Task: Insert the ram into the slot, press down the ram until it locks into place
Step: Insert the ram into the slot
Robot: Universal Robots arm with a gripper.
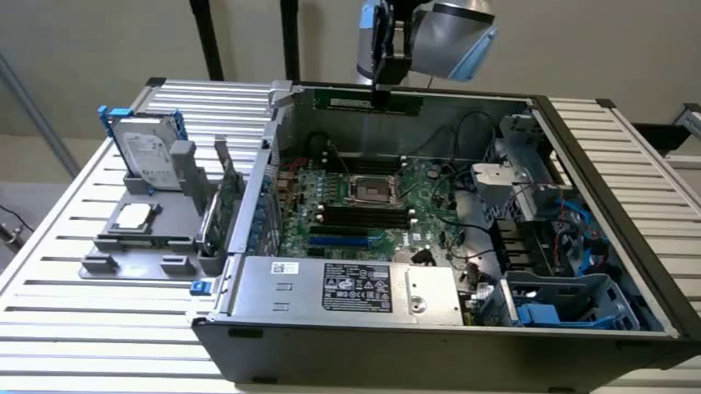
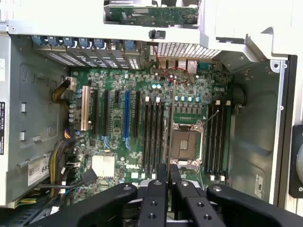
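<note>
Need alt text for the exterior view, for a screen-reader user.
The tool grips the ram and holds it level by the far wall of an open computer case, not yet in the black memory slots on the motherboard below. A hard drive stands on a grey holder at the exterior view's left.

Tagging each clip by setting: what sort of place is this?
Probably a lab or workshop bench for computer assembly: an open desktop tower case lies on a slatted metal table, its motherboard exposed, a hard drive stands in a grey fixture beside it, and the gripper holds the ram above.
</note>
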